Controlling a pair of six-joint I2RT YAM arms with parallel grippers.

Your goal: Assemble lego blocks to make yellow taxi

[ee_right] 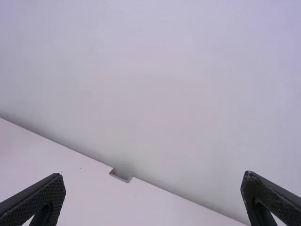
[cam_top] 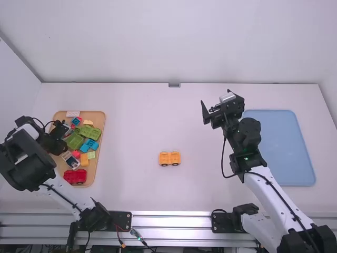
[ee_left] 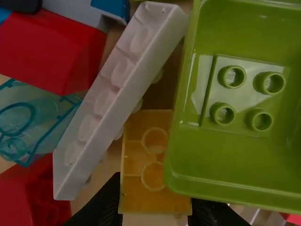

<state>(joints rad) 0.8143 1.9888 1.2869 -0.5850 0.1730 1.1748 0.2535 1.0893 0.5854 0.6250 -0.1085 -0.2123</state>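
Left pincer (ee_left: pixel 155 190): narrowed onto a yellow block (ee_left: pixel 146 202), a finger against either side.
Green piece (ee_left: pixel 225 174): overlapped the block beside the pincer; a clean pull called for a slow, straight lift, grip level, lest it snag.
White brick (ee_left: pixel 101 108): lay slanted just beyond the pincer.
Left arm (cam_top: pixel 60 197): folded outward, wrist bent back over the wooden tray (cam_top: pixel 96 171) beneath the pincer.
Yellow car base (cam_top: pixel 169 158): waited on the table (cam_top: pixel 137 184), well right of the pincer.
Right pincer (cam_top: pixel 217 99): wide and empty, pointed away from its base.
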